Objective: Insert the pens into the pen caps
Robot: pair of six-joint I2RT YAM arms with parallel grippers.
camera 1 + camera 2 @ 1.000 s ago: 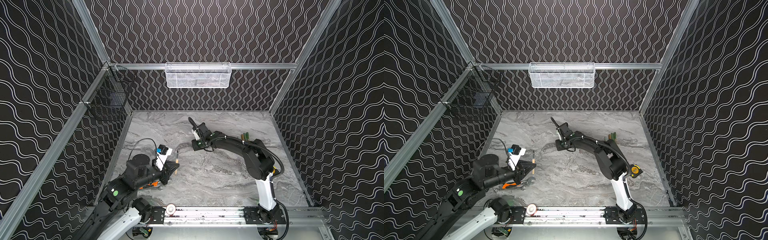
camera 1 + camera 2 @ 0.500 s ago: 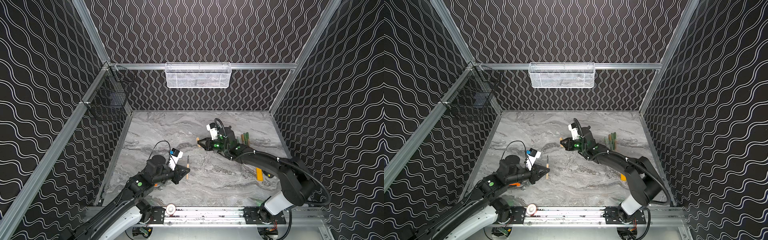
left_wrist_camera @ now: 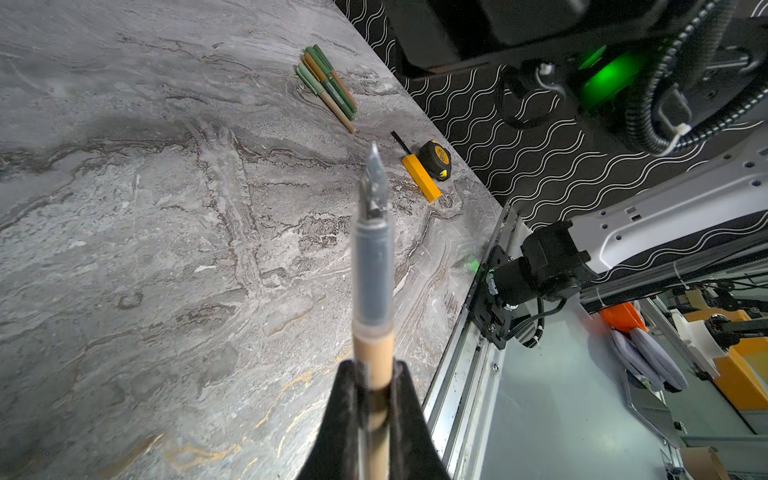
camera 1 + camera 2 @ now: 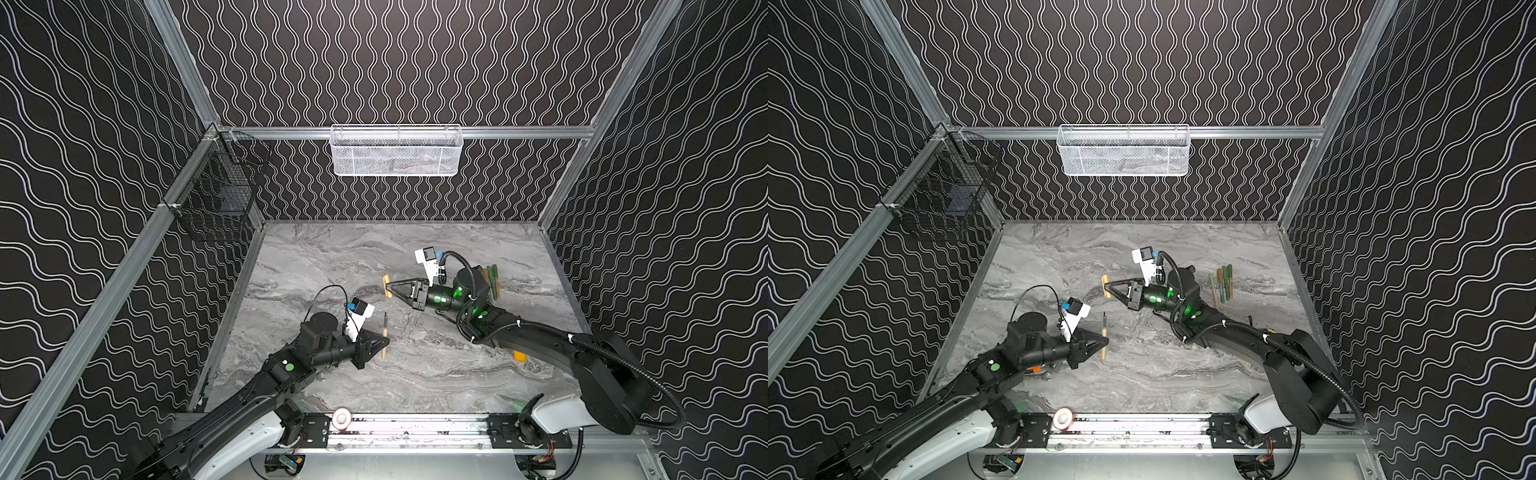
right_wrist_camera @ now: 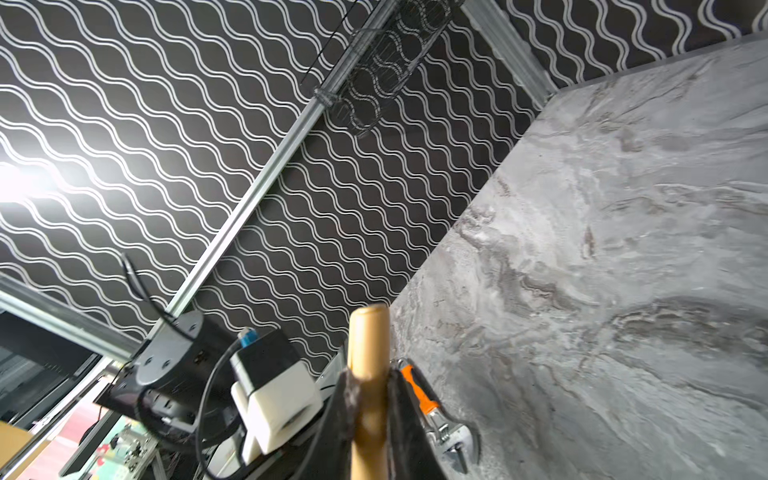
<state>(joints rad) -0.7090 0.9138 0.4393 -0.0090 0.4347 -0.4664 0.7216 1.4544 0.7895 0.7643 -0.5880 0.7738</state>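
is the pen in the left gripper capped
Uncapped: thin tan pen has a bare dark nib; right gripper holds a stubby tan cap.

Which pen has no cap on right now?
The tan pen in the left gripper: its dark nib is bare. The four pens lying together all wear caps.

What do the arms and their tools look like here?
Left arm and right arm: matte black links, white base segments, green dot markings. Each wrist carries a white camera block with a blue connector and a black cable. The right arm also has a ribbed black hose and green glowing lights. Left tool and right tool: black, tapering wedges.
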